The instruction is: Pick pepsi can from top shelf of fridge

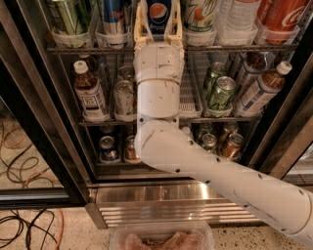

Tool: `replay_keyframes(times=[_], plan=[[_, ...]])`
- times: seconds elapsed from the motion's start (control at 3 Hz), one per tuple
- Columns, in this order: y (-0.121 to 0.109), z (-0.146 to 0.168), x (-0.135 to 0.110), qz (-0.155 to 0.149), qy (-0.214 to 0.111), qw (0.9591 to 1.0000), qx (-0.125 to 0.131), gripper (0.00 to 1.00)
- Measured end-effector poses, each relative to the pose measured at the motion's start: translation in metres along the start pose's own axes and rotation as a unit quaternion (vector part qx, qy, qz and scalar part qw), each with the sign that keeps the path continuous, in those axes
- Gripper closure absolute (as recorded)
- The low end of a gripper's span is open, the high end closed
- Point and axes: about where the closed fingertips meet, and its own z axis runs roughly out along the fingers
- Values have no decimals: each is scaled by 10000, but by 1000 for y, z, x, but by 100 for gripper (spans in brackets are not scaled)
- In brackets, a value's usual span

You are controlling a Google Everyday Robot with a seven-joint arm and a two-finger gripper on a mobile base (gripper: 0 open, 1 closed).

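The pepsi can (159,14), dark blue with the round globe, stands in the middle lane of the top shelf (88,50) of the fridge (161,197). My gripper (158,9) reaches up from the white arm (157,93). Its cream fingers (140,22) stand on both sides of the can. The can still rests in its whitish lane front. A Red Bull can (113,14) stands to its left and a 7UP can (200,12) to its right.
A large Coca-Cola can (283,14) and a clear bottle (239,17) stand at the right of the top shelf. The lower racks hold bottles (89,95) and small cans (221,90). The dark door frame (44,136) is at left, with cables (24,215) on the floor. A plastic tub (161,237) is at the bottom.
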Motion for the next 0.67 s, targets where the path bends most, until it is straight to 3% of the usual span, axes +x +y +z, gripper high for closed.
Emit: replay_keyframes(times=[0.67], plan=[[6,-8,3,79,176,9997,-120,33]])
